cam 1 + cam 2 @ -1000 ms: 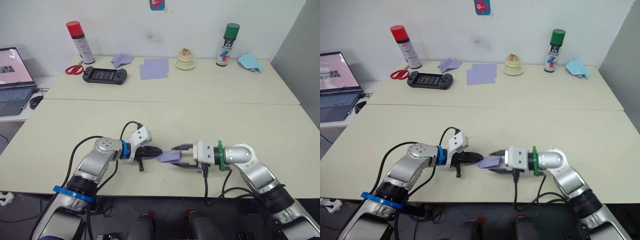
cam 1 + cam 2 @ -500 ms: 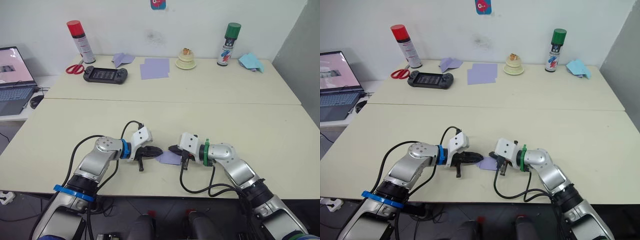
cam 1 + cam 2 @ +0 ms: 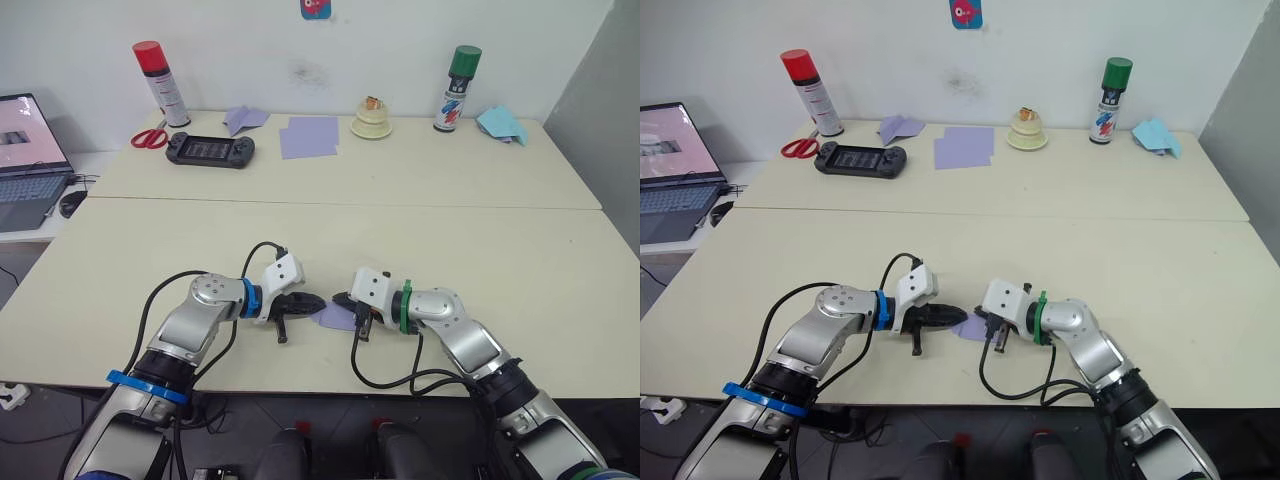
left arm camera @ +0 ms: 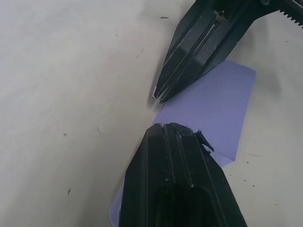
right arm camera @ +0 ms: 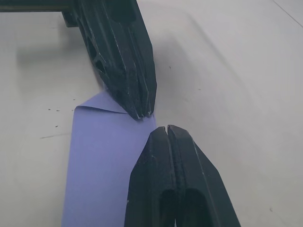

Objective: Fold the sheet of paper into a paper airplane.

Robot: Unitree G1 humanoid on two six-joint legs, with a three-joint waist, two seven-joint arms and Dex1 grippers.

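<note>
Left eye view: the left gripper (image 3: 312, 301) and right gripper (image 3: 340, 299) meet tip to tip over the near counter (image 3: 140, 260), both forearms bent inward and held low and nearly level. Between them lies the sheet of paper (image 3: 338, 317), a small folded lavender piece flat on the counter near its front edge. On the far counter, from left to right, stand a red-capped spray can (image 3: 160, 84), red-handled scissors (image 3: 148, 139), a black handheld game console (image 3: 209, 150), a flat lavender folded plane (image 3: 243, 119), a pair of overlapping lavender sheets (image 3: 309, 137), a cream-coloured small object (image 3: 370, 120), a green-capped spray can (image 3: 455, 89) and a light-blue folded paper (image 3: 500, 124). A laptop (image 3: 28, 160) sits on a side desk at far left; a white wall closes the scene.

Left wrist view: the left arm's jaws are closed together, their tip resting on the paper's edge; whether they pinch it cannot be told. The right arm's jaws, also closed, point toward them, tips just apart.

Right wrist view: the same meeting seen from the opposite side; both pairs of jaws closed, the paper lying flat beneath them.
</note>
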